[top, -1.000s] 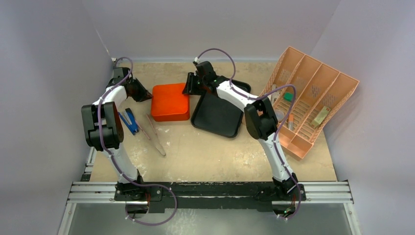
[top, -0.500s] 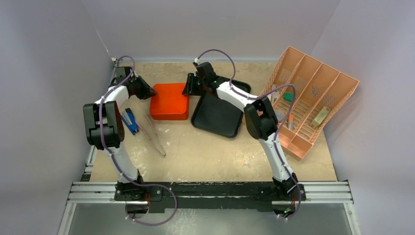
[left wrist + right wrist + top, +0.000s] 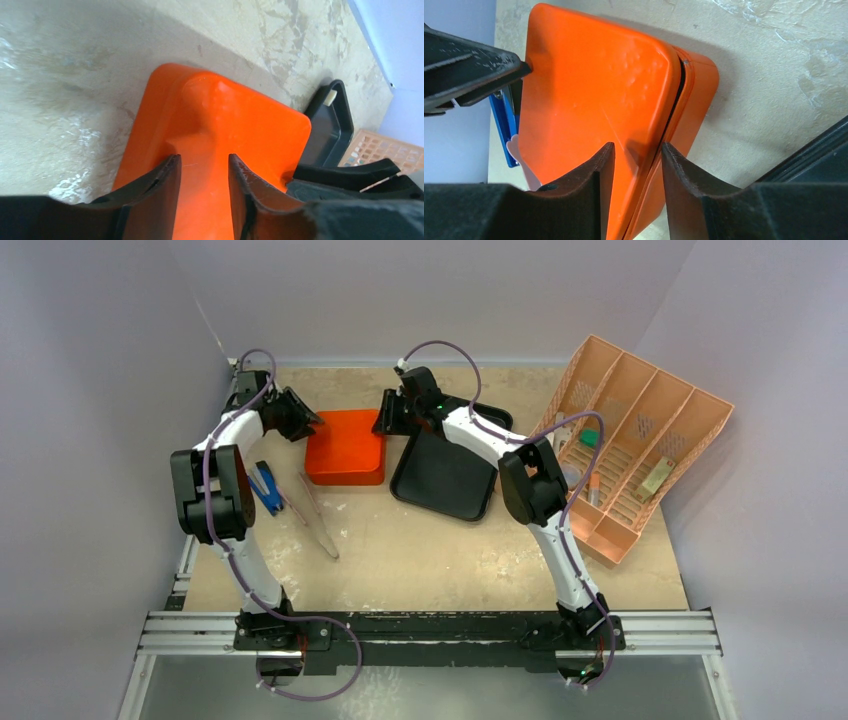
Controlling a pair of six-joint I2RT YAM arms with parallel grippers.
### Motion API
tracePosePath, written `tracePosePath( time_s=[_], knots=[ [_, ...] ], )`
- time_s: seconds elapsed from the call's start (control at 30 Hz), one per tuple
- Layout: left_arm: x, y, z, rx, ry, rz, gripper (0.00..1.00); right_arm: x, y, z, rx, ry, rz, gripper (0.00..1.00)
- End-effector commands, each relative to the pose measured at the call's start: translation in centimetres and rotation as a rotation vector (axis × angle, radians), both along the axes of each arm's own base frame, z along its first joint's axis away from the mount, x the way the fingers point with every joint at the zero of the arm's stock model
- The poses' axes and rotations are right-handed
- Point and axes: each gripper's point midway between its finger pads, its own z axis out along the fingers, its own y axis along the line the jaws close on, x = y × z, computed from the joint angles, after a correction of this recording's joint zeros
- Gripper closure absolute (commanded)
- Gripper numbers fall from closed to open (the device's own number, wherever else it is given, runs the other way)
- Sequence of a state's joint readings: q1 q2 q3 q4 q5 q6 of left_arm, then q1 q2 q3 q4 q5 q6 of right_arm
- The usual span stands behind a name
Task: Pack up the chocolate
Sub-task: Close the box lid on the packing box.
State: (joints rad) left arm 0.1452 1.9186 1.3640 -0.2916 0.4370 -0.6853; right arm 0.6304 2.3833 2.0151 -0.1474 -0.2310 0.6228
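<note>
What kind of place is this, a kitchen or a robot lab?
Most likely a robot lab workbench: a left arm and right arm mounted on a metal rail, plain walls boxing in a scuffed table, and practice items like an orange box and black tray.

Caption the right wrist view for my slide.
Right tool straddles the lid edge of the orange box; left tool reaches its far side.

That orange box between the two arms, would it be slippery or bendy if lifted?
Probably stiff: the orange box holds crisp moulded edges. Likely slippery, since its glossy lid shows highlights. The seam along one side suggests the lid may shift if gripped there.
</note>
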Motion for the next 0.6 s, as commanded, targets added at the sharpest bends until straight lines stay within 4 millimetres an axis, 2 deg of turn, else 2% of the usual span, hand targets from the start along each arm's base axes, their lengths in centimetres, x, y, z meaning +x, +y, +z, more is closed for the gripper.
tracePosePath(
  time_s=[0.0,0.1,0.23,0.3,0.47,0.57],
  knots=[
    [0.8,3.3,3.5,0.185,-0.054,0.074,0.57,-0.2,2.3,7.0,0.144,-0.094,0.053,0.57],
    [0.2,4.9,3.1,0.266,-0.024,0.113,0.54,-0.4,2.4,6.7,0.148,-0.082,0.054,0.56],
    [-0.8,6.2,1.5,0.337,0.037,0.130,0.53,-0.2,2.5,6.4,0.153,-0.067,0.049,0.56],
    [-1.2,6.2,0.7,0.338,0.055,0.122,0.53,-0.1,2.6,6.0,0.143,-0.054,0.040,0.56],
    [-1.6,5.9,-0.9,0.319,0.079,0.098,0.63,0.4,2.0,4.1,0.090,-0.001,-0.016,0.56],
    [-1.8,6.3,-1.5,0.327,0.102,0.101,0.64,0.3,1.9,3.5,0.065,0.014,-0.032,0.55]
  ],
)
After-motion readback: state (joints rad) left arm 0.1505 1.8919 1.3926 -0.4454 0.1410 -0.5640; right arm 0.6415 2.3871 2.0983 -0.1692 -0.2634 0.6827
